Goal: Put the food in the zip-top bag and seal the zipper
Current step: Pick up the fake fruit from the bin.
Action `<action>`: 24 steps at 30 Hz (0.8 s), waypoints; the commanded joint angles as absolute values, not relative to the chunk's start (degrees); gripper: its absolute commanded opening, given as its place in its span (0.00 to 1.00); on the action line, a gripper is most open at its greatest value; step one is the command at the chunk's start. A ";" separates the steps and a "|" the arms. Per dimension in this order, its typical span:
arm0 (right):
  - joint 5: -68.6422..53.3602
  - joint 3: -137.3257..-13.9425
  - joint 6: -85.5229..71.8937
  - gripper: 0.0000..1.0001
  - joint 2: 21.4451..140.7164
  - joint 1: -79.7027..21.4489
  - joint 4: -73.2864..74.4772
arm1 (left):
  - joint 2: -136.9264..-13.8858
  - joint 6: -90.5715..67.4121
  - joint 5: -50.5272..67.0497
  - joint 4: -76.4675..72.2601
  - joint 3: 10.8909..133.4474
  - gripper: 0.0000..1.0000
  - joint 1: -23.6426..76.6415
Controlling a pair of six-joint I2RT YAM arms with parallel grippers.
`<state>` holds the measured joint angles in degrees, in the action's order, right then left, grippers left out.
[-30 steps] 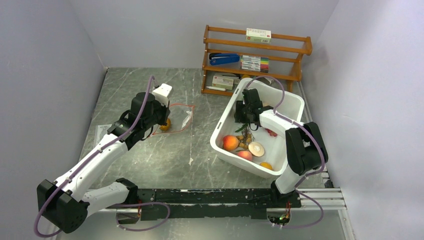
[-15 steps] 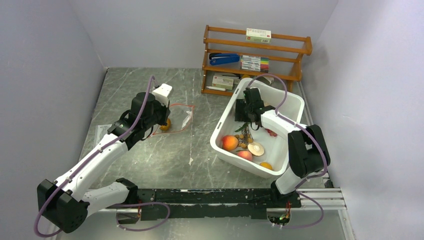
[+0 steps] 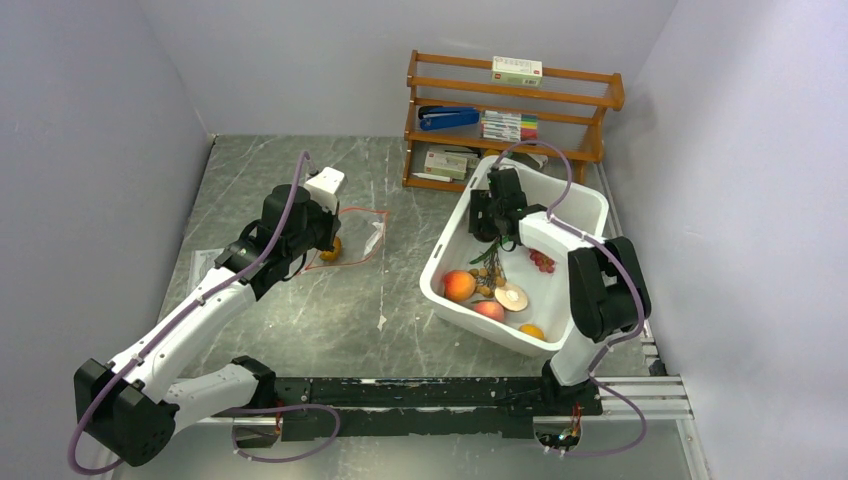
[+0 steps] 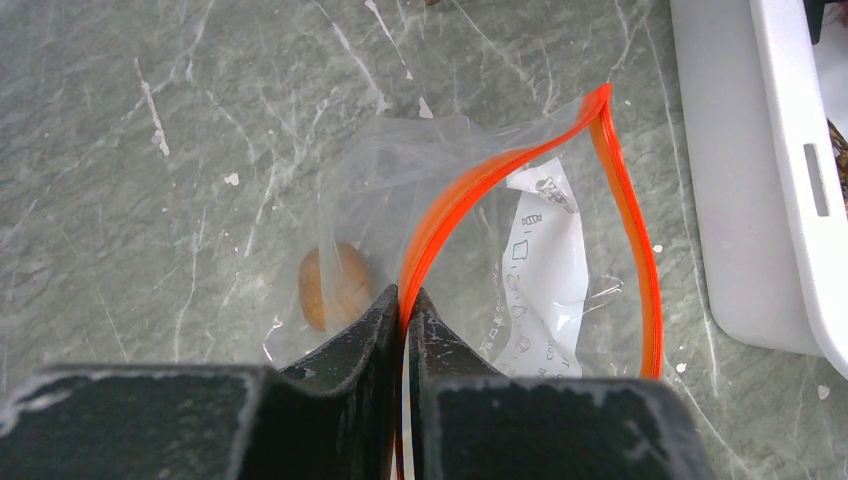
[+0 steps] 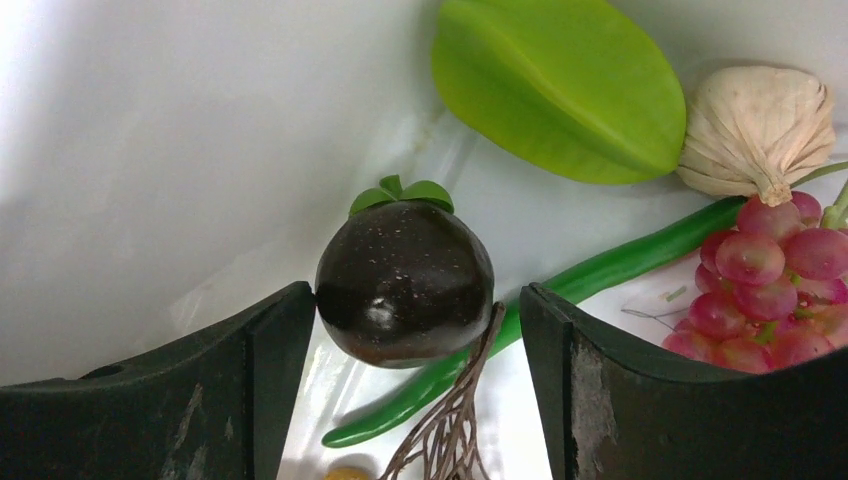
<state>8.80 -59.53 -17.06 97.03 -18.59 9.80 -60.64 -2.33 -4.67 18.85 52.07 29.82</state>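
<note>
A: What has just changed?

B: The right end effector (image 5: 417, 293) has shifted toward the far end of the white tub (image 5: 150, 150) and spread its jaws. Released, it straddles a dark round fruit (image 5: 405, 280), which is probably the next pick.

A: And the bag?

B: The left end effector (image 4: 403, 300) is clenched on the zipper (image 4: 470, 185), lifting the zip-top bag (image 4: 400, 170) open ahead of it. An orange fruit (image 4: 335, 285) lies inside, just left of its fingers. They hide the bag's near edge.

The bin (image 3: 470, 320) walls in the right gripper (image 5: 415, 290); dark fruit (image 5: 405, 280) sits between its parted jaws.
</note>
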 commanded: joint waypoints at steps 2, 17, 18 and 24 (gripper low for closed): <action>8.16 -60.84 -15.24 0.75 99.12 -17.87 7.85 | -59.63 -2.20 -4.07 18.00 52.20 0.07 30.01; 9.03 -60.10 -16.56 0.53 96.56 -17.44 10.10 | -60.05 -2.27 -5.02 18.52 52.32 0.07 30.06; 9.84 -60.19 -16.95 0.52 95.76 -17.53 11.15 | -60.01 -2.44 -4.93 18.65 52.34 0.07 30.06; 15.18 -60.67 -17.76 0.50 89.93 -18.04 16.15 | -59.97 -4.03 -3.97 17.94 52.13 0.07 30.06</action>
<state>11.07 -59.66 -16.78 94.87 -17.89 12.78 -60.62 -2.85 -4.71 18.87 52.07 29.82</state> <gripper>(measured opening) 0.597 0.071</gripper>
